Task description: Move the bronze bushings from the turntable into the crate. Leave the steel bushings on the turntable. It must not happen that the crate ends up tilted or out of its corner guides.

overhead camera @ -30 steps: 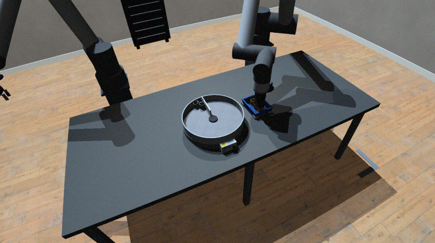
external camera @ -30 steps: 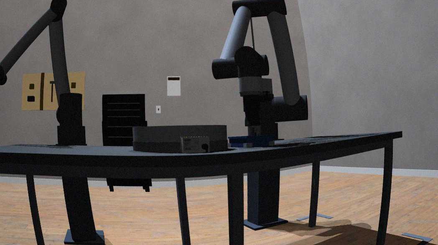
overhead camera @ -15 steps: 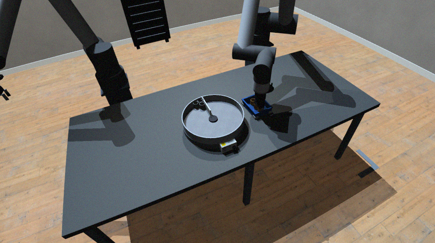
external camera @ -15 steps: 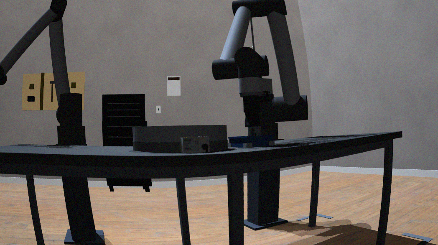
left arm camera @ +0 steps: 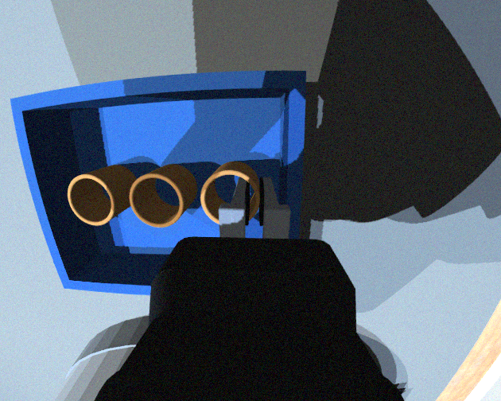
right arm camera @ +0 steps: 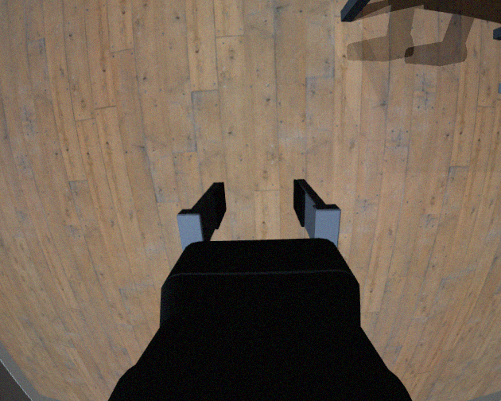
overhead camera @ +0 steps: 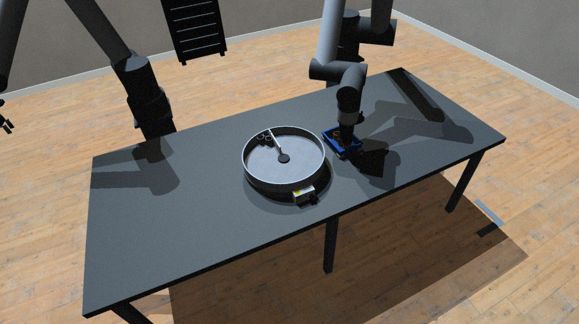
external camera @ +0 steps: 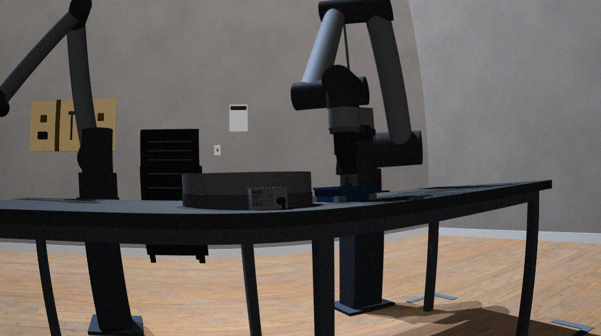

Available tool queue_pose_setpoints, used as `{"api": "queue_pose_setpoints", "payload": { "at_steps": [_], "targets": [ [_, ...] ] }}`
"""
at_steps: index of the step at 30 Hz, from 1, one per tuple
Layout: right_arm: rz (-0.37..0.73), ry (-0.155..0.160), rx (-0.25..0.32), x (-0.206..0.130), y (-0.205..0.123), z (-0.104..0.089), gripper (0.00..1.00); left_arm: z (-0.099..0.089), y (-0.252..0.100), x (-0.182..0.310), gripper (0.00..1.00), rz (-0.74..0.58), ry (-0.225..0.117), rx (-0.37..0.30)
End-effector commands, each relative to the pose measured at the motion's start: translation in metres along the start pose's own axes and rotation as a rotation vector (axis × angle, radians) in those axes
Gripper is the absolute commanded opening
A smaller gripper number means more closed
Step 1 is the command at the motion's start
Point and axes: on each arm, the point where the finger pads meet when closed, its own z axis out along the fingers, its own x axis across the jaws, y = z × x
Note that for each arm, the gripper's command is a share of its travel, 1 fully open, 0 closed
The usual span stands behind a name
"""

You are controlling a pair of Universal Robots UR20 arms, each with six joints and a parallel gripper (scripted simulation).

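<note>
The blue crate [overhead camera: 333, 146] [external camera: 328, 192] [left arm camera: 177, 83] looks level on the table. My left gripper [external camera: 348, 179] [left arm camera: 254, 192] is shut on the wall of a bronze bushing [left arm camera: 213, 202], one finger inside its bore, at the crate's right end in the left wrist view. Two more bronze bushings, one at the left [left arm camera: 121, 189] and one in the middle [left arm camera: 189, 189], stand in line with it in the crate. Several dark, steel-looking bushings [overhead camera: 268, 139] stand on the turntable [overhead camera: 273, 188] [external camera: 213, 183] beside its bar. My right gripper [overhead camera: 7, 125] [right arm camera: 258, 195] is open and empty, off the table.
A control box [overhead camera: 303, 194] [external camera: 266, 198] sits at the turntable's front. The turntable's raised rim stands close to the crate. Pale corner guides [external camera: 338, 198] show at the crate's foot. The right wrist view shows wooden floor [right arm camera: 250, 129] below the right gripper.
</note>
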Motion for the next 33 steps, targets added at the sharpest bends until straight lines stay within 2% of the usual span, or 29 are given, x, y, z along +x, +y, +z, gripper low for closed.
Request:
{"api": "queue_pose_setpoints", "payload": {
  "at_steps": [1, 30, 31, 33],
  "targets": [
    [0.0, 0.0, -0.001, 0.0001, 0.0005, -0.0007, 1.0, -0.001, 0.0003, 0.0005, 0.0, 0.0, 0.001, -0.001],
    [0.0, 0.0, -0.001, 0.0001, 0.0005, -0.0007, 1.0, -0.001, 0.0003, 0.0005, 0.0, 0.0, 0.001, -0.001],
    [0.0, 0.0, -0.001, 0.0001, 0.0005, -0.0007, 1.0, -0.001, 0.0003, 0.0005, 0.38, 0.0, 0.001, -0.001],
    [0.0, 0.0, -0.001, 0.0001, 0.0005, -0.0007, 1.0, -0.001, 0.0003, 0.0005, 0.38, 0.0, 0.001, -0.001]
  ]
}}
